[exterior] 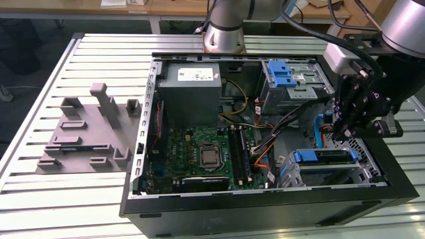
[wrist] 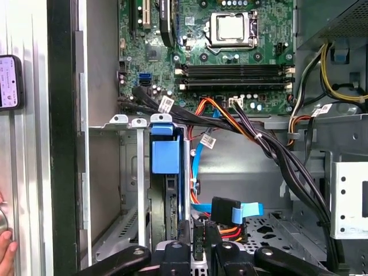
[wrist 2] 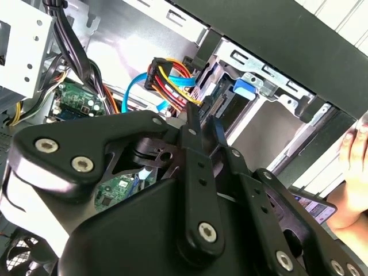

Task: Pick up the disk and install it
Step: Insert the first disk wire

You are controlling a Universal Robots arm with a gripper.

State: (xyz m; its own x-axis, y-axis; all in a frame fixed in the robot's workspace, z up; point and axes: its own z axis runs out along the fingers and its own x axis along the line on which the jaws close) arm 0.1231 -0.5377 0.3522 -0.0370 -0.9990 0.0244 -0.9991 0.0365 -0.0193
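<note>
The disk (exterior: 322, 156) sits in the drive cage at the open computer case's front corner, on the exterior view's right, its blue bracket uppermost. In the first wrist view the disk (wrist: 163, 156) stands edge-on in the cage. My gripper (exterior: 350, 133) hangs just above and behind the cage. In the first wrist view the gripper (wrist: 198, 252) has its fingers slightly apart beside a black cable plug (wrist: 199, 234) with red, yellow and orange wires, right by the disk's rear edge. In the second wrist view the fingertips (wrist 2: 192, 118) are a little apart beside those coloured wires (wrist 2: 172, 75).
A blue flat cable (wrist: 241, 210) and black cable bundles (wrist: 276, 149) cross the case floor near the gripper. The motherboard (exterior: 206, 154) and grey power supply box (exterior: 189, 94) fill the case's other half. A grey fixture plate (exterior: 86, 134) lies outside the case. A person's hand (wrist 2: 352, 167) and a phone (wrist: 8, 80) are outside the case wall.
</note>
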